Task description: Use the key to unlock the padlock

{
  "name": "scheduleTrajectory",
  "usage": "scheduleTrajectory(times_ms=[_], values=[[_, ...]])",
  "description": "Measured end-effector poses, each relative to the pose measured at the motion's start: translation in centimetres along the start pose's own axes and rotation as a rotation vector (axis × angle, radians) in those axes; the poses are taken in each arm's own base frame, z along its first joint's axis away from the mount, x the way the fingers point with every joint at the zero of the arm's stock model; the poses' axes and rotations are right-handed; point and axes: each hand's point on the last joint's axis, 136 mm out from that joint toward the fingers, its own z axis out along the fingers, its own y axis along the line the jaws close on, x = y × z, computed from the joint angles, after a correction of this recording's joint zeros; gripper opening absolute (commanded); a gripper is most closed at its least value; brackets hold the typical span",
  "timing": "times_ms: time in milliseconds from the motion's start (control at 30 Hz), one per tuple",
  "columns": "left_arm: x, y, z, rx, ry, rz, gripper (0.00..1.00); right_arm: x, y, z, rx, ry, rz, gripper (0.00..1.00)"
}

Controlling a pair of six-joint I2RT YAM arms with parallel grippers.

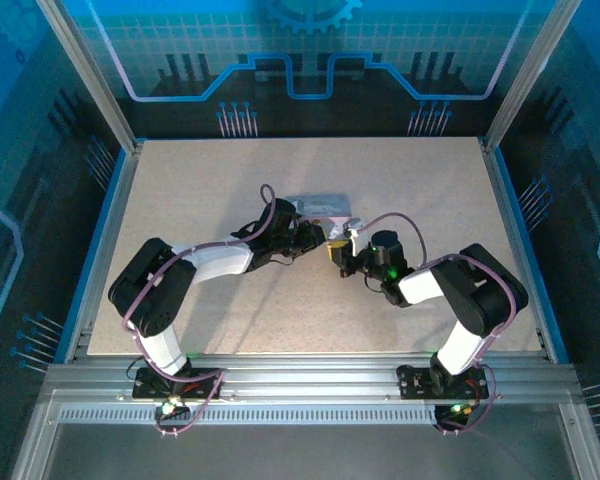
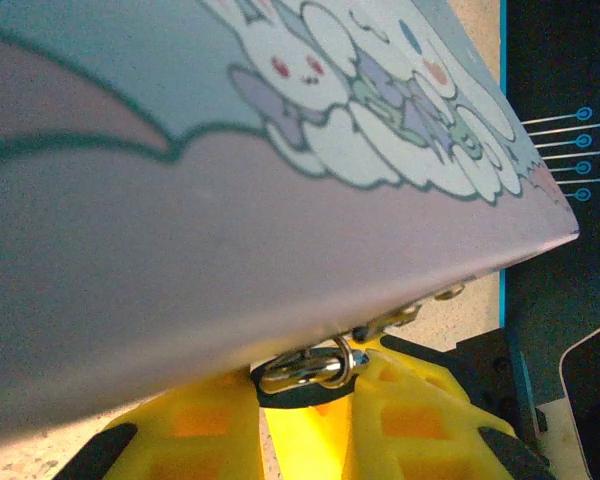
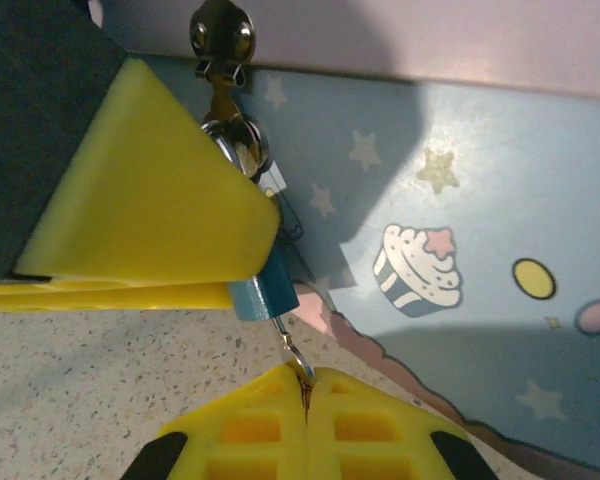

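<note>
On the table [image 1: 200,320], a pale printed box [image 1: 315,205] lies midway between the side edges, somewhat nearer the far edge. Both grippers meet at its near side. The left gripper [image 2: 310,388] seems clamped on the small blue padlock [image 3: 265,292] hanging from the box's hasp [image 3: 220,40], though the view is cramped. The right gripper [image 3: 305,378], fingers pressed together, pinches the key [image 3: 292,352]. The key's long axis runs straight from those fingertips into the padlock's underside, so the turn falls to the right arm
</note>
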Motion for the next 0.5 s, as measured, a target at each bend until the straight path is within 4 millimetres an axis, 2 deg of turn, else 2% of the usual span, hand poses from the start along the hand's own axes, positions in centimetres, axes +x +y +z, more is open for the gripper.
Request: scheduleTrajectory(times_ms=[500], values=[[-0.41, -0.31, -0.02, 0.013, -0.017, -0.017, 0.08, -1.04, 0.11, 0.24, -0.039, -0.014, 0.048, 0.0]])
